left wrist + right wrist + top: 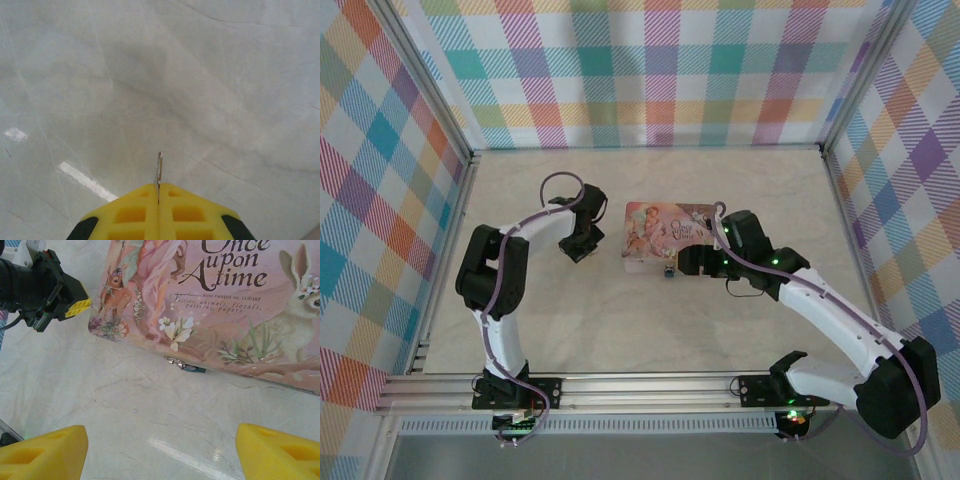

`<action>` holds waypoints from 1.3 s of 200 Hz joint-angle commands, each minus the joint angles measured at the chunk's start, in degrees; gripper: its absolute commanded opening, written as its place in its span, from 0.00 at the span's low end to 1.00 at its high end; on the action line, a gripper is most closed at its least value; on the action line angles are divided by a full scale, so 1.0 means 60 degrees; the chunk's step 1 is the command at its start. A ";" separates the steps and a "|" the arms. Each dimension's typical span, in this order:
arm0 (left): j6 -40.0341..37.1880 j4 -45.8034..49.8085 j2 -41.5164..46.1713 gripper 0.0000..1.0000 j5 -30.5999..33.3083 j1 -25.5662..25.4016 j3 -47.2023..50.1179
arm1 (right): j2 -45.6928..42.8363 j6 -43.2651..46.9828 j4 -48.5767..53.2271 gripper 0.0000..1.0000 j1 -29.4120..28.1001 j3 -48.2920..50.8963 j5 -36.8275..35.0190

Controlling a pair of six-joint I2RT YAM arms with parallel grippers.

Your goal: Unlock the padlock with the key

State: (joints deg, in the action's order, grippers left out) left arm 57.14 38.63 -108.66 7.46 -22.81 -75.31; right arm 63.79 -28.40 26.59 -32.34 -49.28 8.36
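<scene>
My left gripper (159,188) is shut on the key (159,167), a thin grey metal sliver that sticks out forward from between the yellow fingertips over bare table. In the top view the left gripper (577,252) hangs just left of the pink floral tin (665,232). The padlock (192,368), tiny and dark with a bluish body, hangs at the tin's front edge; from above the padlock (669,272) is a small dark spot. My right gripper (160,439) stands open, facing the padlock from a short way off. The left gripper (79,308) also shows beside the tin's corner.
The tin (235,305) lies flat mid-table with a picture lid reading "Once upon a time". Plaid walls (640,70) close in the marble table (650,330) on three sides. A metal rail (640,385) runs along the near edge.
</scene>
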 commanded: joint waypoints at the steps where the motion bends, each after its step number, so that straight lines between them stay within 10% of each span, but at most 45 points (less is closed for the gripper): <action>1: -0.0862 -0.0016 0.0811 0.00 -0.0332 0.0008 -0.0500 | -0.0310 -0.0188 -0.0186 0.78 -0.0053 0.0149 0.0025; 90: -0.2322 -0.1561 0.2646 0.00 -0.2469 -0.0236 -0.0819 | -0.0463 -0.0448 -0.1085 0.78 -0.0045 -0.0144 0.0877; 260: -0.4505 -0.9397 0.5729 0.00 -0.7253 -0.1425 0.2019 | -0.1623 -0.2192 -0.5099 0.71 0.1793 -0.0100 0.4244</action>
State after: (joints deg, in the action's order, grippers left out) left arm 34.04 -10.87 -76.82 -30.72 -29.82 -63.75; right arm 54.48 -38.68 2.44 -22.59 -49.19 28.45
